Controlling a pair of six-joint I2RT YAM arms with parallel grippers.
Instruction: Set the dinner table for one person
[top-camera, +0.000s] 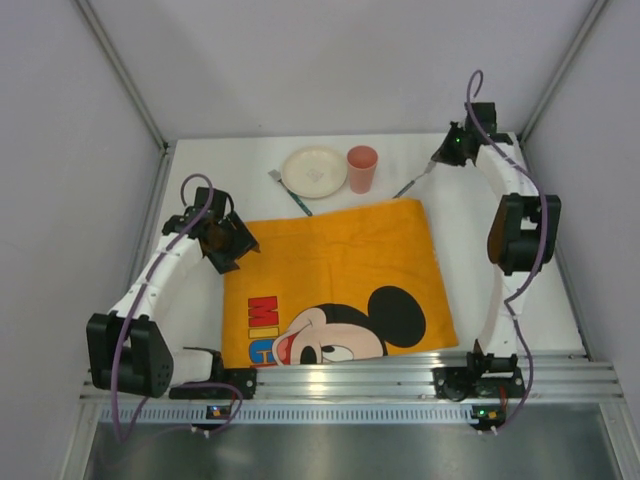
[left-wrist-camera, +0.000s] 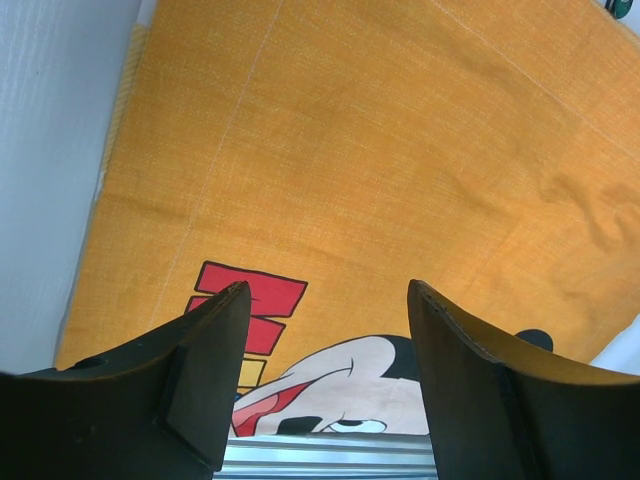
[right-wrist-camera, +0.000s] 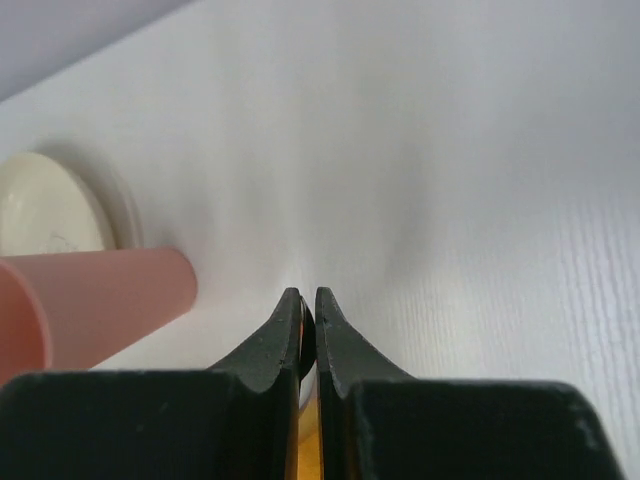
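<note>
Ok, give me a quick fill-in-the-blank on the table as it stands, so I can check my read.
1. The left gripper hangs over the cloth with its jaws ____.
2. In the top view, the cup stands just ____ of the plate.
3. In that view, the fork lies on the plate's ____ side.
4. The right gripper has its jaws ____.
Missing words: open; right; left; shut.

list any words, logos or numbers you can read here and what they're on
"MI": big red letters on the orange cloth, beside the Mickey Mouse face.
Row of blue and yellow letters below that: too small and cut off to read.
Plate, cup, utensil in the right gripper: no text visible.
</note>
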